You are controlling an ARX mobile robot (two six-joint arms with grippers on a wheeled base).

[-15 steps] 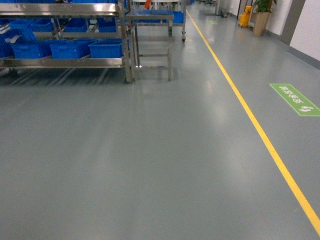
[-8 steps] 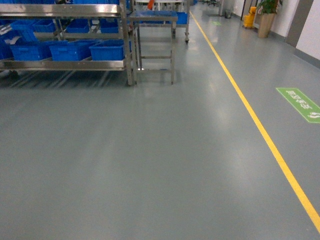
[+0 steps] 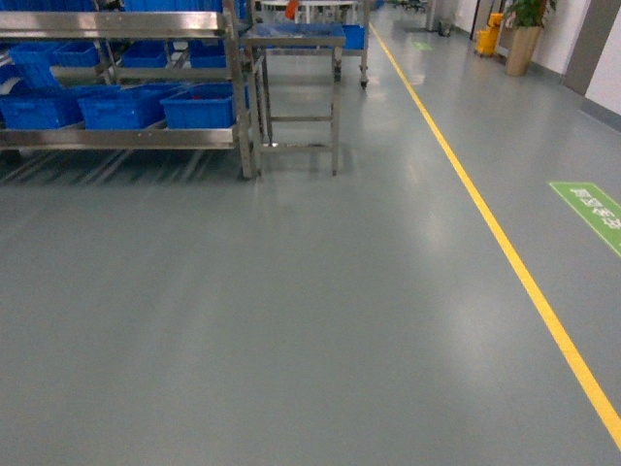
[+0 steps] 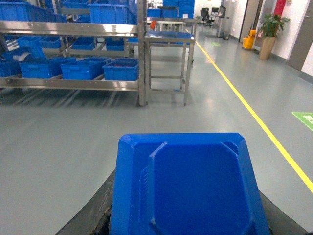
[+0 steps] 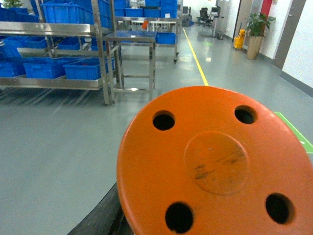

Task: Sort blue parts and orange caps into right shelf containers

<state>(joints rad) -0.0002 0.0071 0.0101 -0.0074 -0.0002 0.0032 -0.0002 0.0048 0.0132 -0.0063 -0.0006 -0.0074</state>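
A blue part (image 4: 186,181), flat-faced with chamfered corners, fills the lower left wrist view. My left gripper (image 4: 187,229) is shut on it, and a black finger (image 4: 90,218) shows beside it. In the right wrist view my right gripper (image 5: 195,231) is shut on a round orange cap (image 5: 215,161) with several holes. The bright-blue shelf containers (image 3: 199,105) stand in a row on a steel rack's lower shelf at the far left, also seen as blue crates (image 4: 121,68) and crates (image 5: 83,68) from the wrists. Neither gripper shows in the head view.
A steel rack (image 3: 236,87) stands far left with a small steel table (image 3: 291,39) right of it. A yellow floor line (image 3: 505,243) runs along the right, past a green floor sign (image 3: 592,209). A potted plant (image 3: 524,29) stands far back. Grey floor (image 3: 291,311) lies ahead.
The rack, table and green floor sign have slid lower and nearer in the head view; the base has rolled forward toward the shelf.
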